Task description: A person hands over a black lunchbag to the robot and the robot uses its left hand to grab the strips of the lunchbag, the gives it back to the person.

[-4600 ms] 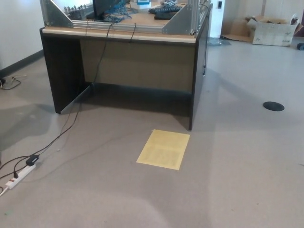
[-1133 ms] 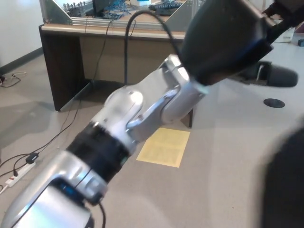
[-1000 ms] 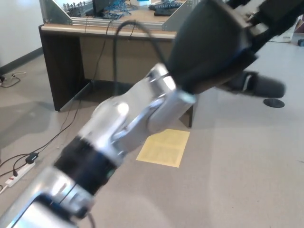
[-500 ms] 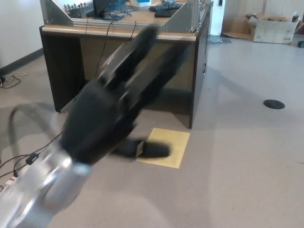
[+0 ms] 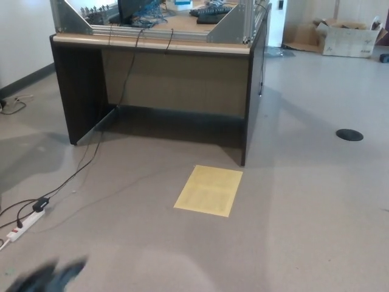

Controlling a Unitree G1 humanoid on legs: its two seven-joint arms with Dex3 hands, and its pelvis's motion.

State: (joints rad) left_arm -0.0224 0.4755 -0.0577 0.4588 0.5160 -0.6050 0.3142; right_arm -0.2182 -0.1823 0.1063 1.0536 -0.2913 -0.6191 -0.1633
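Gone from mid-picture half a second ago, the left hand [image 5: 42, 278] now shows only as a dark blur at the bottom left edge; whether its fingers are apart cannot be told, and it touches nothing visible. Beyond it lie a power strip [image 5: 23, 224], yellow sheet [image 5: 209, 190] and desk [image 5: 152, 79]. No lunchbag shows.

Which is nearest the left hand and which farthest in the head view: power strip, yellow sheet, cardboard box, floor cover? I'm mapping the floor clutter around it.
From the left hand, a dark blur at the bottom left corner:
1. White power strip, on the floor just above it.
2. Yellow sheet, middle of the floor.
3. Round black floor cover, far right.
4. Cardboard box, top right corner.
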